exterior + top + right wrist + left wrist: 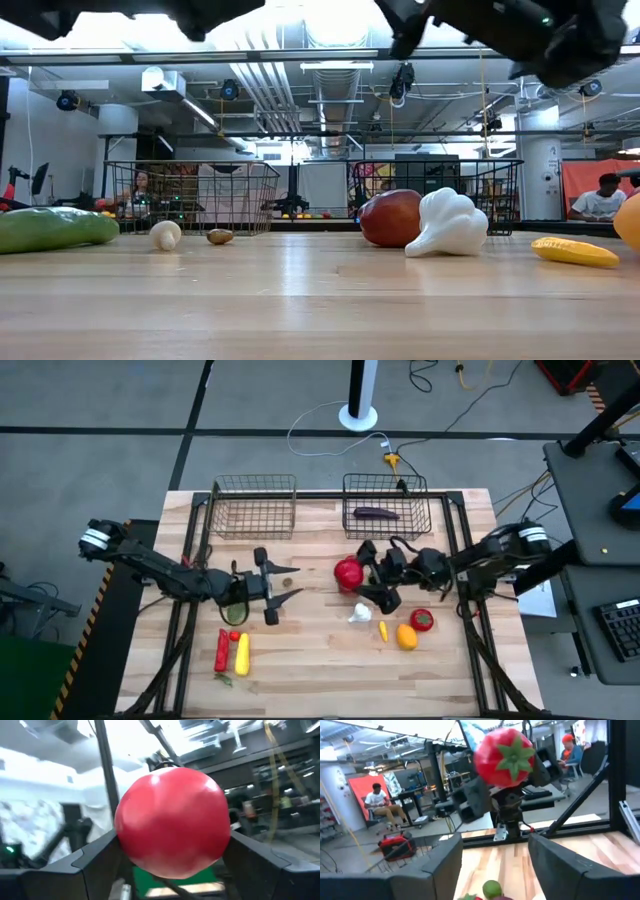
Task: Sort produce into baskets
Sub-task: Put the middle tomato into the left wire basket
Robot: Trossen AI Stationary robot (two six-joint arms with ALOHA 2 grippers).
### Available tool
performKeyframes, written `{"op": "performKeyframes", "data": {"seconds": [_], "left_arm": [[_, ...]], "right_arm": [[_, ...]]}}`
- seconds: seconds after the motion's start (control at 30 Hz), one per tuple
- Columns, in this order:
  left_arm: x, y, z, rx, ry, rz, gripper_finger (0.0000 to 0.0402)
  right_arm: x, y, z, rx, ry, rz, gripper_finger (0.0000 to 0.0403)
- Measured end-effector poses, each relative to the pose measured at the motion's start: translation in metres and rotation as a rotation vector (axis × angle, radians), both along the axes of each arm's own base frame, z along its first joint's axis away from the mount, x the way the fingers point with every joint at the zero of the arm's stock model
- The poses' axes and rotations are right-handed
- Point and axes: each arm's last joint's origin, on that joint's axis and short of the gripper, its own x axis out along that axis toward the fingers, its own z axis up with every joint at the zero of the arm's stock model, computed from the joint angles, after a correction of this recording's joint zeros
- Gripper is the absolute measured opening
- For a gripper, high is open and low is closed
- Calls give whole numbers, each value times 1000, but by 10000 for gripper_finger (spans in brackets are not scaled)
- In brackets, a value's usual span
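The right gripper [362, 572] is holding a round red tomato [348, 572] up off the table, near the middle of the boards and just in front of the right-hand basket [387, 506]; its fingers are standing wide apart, one pressing each side of the fruit, as its own wrist view is showing. From the left wrist view the tomato's green star-shaped cap [512, 756] is facing out toward the left arm, so its stem line is running roughly level and across the table rather than upright. It is looking smooth and glossy, probably a light hollow plastic piece, stiff enough to take a squeeze but liable to roll or slip out, so gripping across its widest part, as the fingers are doing, seems the safe hold. Being round, it has no real long axis to line up for the drop. A long purple eggplant [375, 513] is lying crosswise in that right basket, while the left basket [255, 507] is looking empty from above. The left gripper [283, 595] is hovering over the left half of the table with its fingers spread and nothing between them.
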Motion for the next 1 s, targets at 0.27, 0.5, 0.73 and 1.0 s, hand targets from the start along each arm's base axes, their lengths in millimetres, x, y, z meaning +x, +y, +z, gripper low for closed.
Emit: {"op": "performKeyframes", "data": {"seconds": [0.27, 0.5, 0.73, 1.0], "left_arm": [[20, -9, 7, 152, 30, 9, 277], [30, -12, 16, 233, -12, 8, 288], [40, -12, 20, 281, -9, 27, 288], [41, -11, 24, 270, -46, 40, 288]], "right_arm": [[17, -8, -4, 161, -1, 135, 309], [29, -11, -10, 240, 37, 168, 309], [43, -9, -8, 255, 42, 238, 309], [48, -8, -9, 268, 70, 262, 309]]}}
